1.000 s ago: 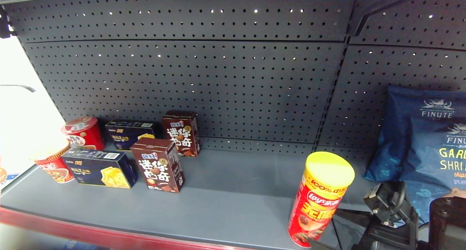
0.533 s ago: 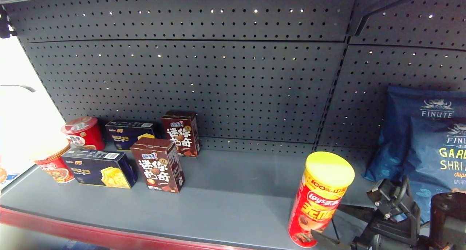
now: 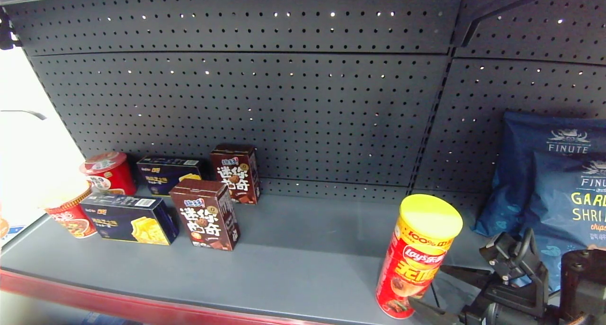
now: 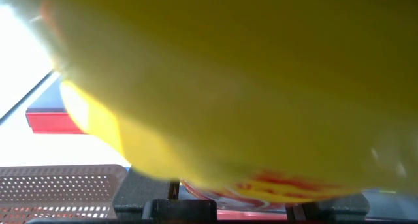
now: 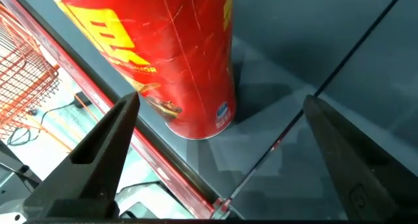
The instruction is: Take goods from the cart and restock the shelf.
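Chips can [image 3: 419, 256] stands near the shelf's [image 3: 303, 263] front edge, blue bags [image 3: 558, 188] near behind, boxes [image 3: 206, 214] well apart. Right gripper [image 5: 221, 103] is released, its fingers wide apart around the can's base; the left gripper is most likely holding something.

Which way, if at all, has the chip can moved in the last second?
Yes, slightly: the chip can has shifted away from the shelf's red front edge, toward the pegboard back.

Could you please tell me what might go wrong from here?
The chip can stands close to the shelf's red front edge, so a nudge could send it off. The open right gripper has its fingers right beside the can's base, and a careless move might knock it over.
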